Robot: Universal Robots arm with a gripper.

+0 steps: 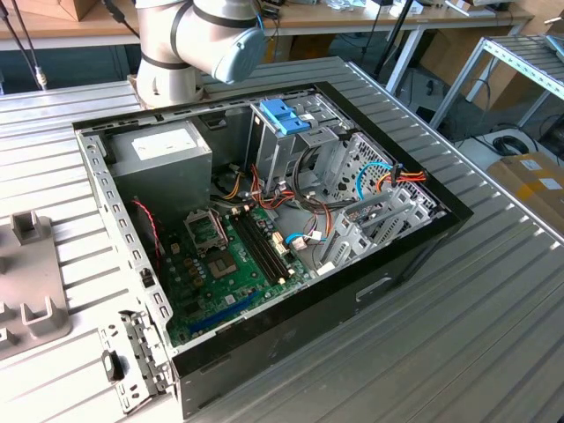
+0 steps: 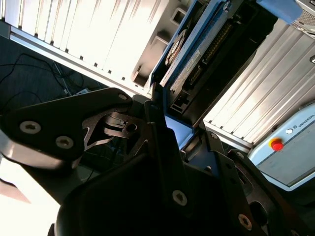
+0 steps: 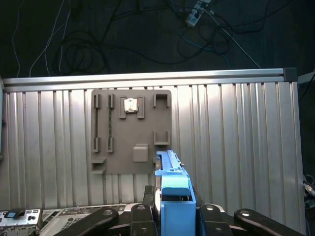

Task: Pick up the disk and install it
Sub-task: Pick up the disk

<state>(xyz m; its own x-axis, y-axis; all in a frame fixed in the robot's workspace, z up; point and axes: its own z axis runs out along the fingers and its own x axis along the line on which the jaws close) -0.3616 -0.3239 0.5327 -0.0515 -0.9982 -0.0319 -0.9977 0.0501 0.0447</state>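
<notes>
The hand clamps the disk above the desk; pickup is done, and installing into the computer case remains.

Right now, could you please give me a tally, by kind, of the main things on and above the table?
Disk: 1, held in the gripper
Open computer case: 1
Blue latch on the metal cage: 1
Grey fixture plate: 1
Total: 4
</notes>
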